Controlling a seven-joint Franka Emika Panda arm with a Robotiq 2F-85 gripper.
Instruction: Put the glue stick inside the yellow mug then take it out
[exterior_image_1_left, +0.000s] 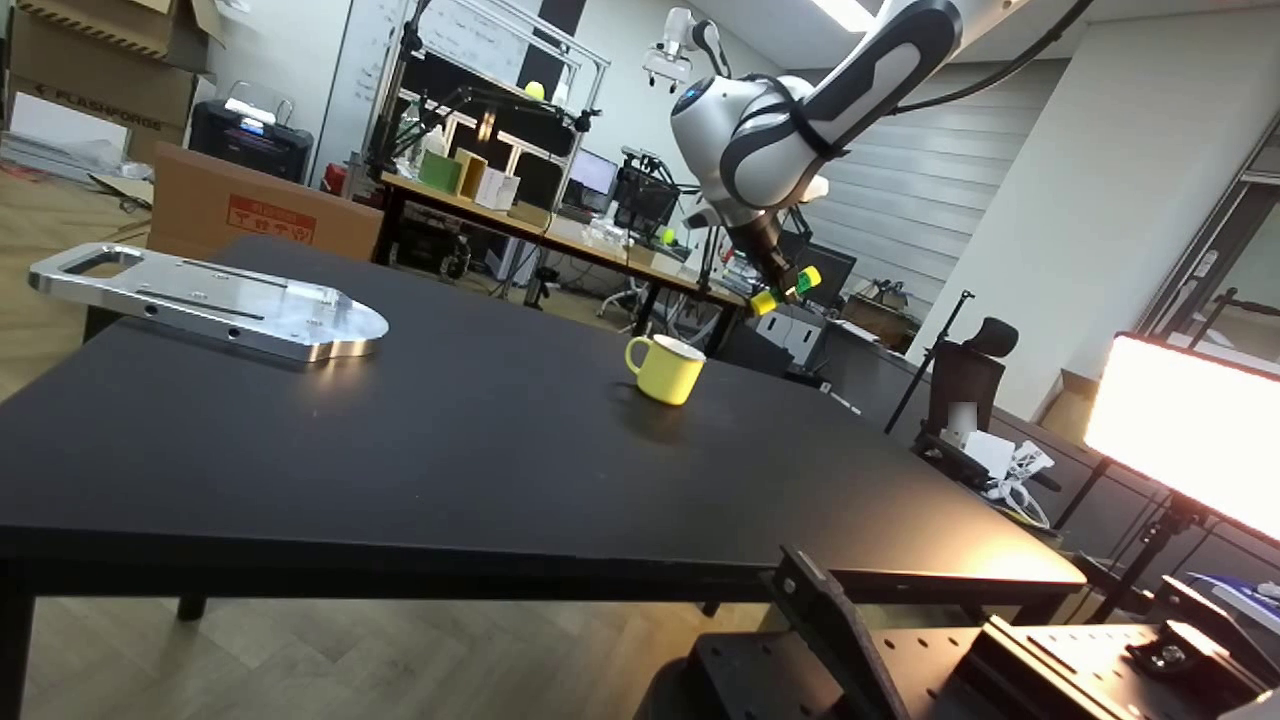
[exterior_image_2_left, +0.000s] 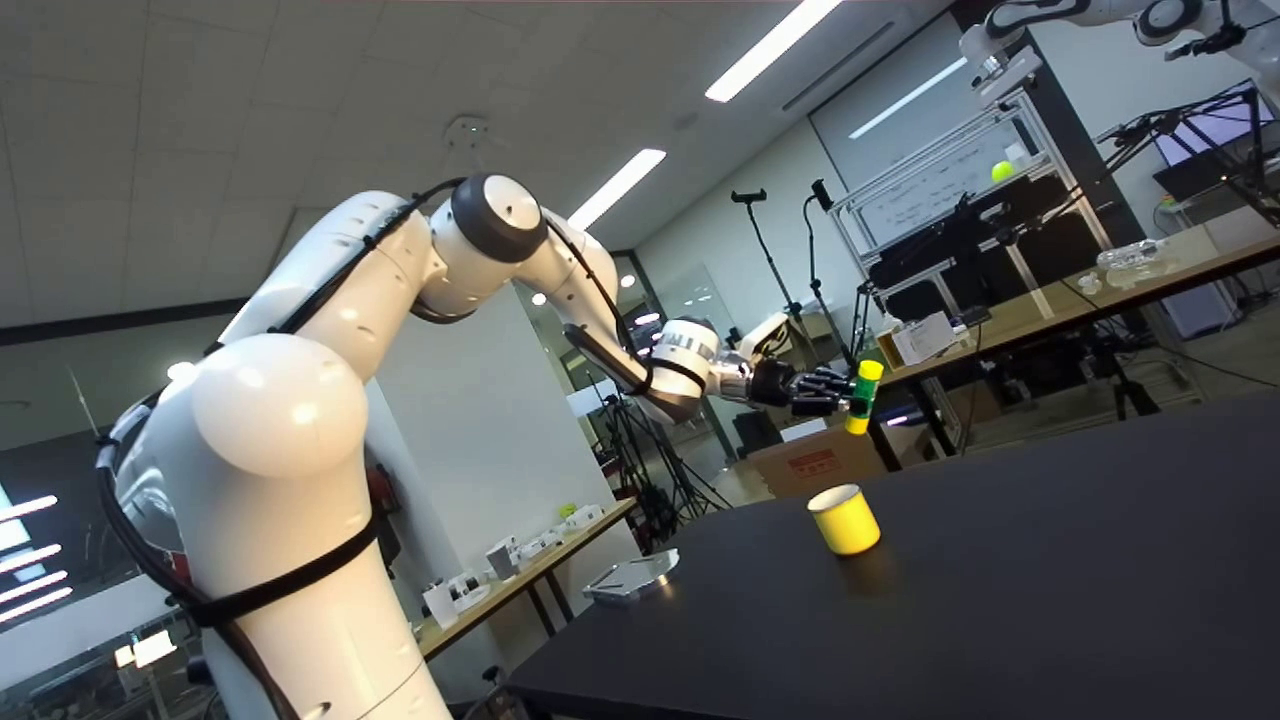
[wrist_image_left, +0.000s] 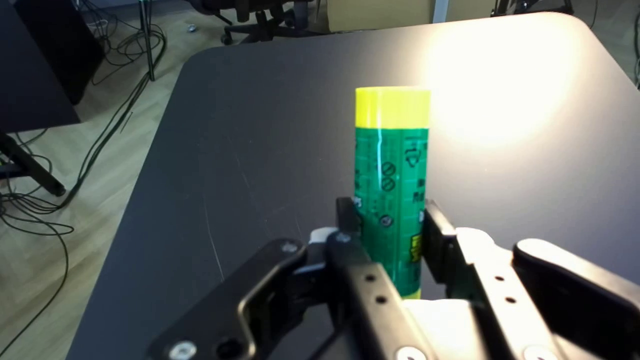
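Observation:
The glue stick is a green cylinder with yellow ends. In the wrist view the glue stick (wrist_image_left: 391, 155) stands between the fingers of my gripper (wrist_image_left: 391, 217), with both fingers against its sides. In both exterior views the glue stick (exterior_image_1_left: 764, 303) (exterior_image_2_left: 866, 385) is held tilted in the air above the table. The bright yellow mug (exterior_image_1_left: 670, 376) stands upright on the black table, lower than the gripper and apart from it. The mug (exterior_image_2_left: 846, 522) also shows in an exterior view, below the gripper. The mug is out of the wrist view. Its inside is mostly hidden.
The black table (exterior_image_1_left: 450, 460) bears a flat silver metal plate (exterior_image_1_left: 215, 300) with a handle hole, which also shows in an exterior view (exterior_image_2_left: 632, 577). A bright light panel (exterior_image_1_left: 1190, 430) stands beside the table. A cardboard box (exterior_image_1_left: 260, 210) stands beyond the table's edge.

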